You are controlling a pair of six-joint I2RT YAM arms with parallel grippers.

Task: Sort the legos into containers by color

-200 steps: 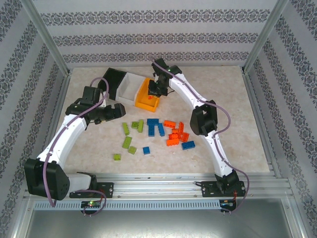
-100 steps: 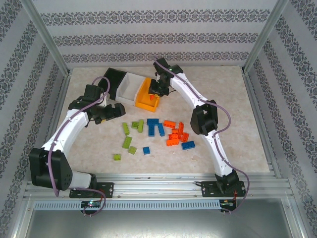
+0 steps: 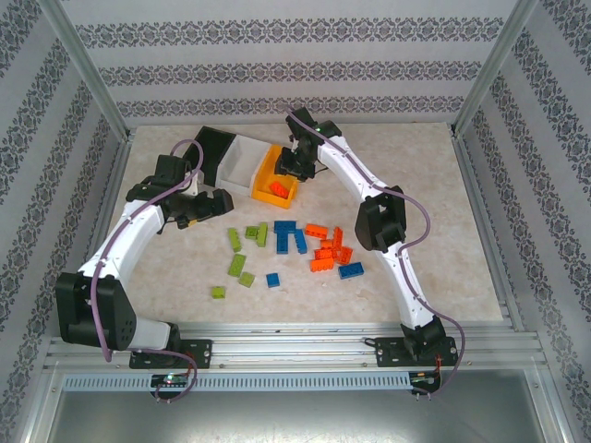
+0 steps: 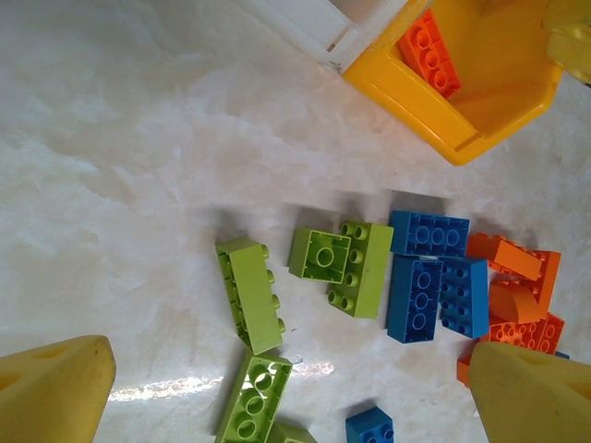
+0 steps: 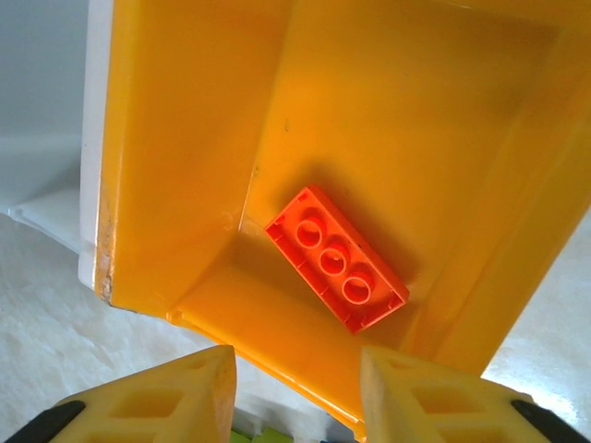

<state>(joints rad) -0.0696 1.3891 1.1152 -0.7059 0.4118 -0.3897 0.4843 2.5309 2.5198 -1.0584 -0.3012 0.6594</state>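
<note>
One orange brick [image 5: 337, 270] lies flat inside the yellow bin [image 5: 185, 138]. I see the right claw [image 5: 295, 392] spread, empty, above its front lip. Other bricks [image 3: 297, 242] lie loose on the desk [image 3: 425, 185]; the left claw [image 4: 295, 392] hangs spread above the green bricks [image 4: 355, 268].

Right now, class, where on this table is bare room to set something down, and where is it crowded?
Widest bare patch: pale marble tabletop between the white right arm and the right frame rail. A smaller one: between the white left arm and the lime green plastic bricks. Crowded: the middle, where blue bricks and orange-red bricks join them.
</note>
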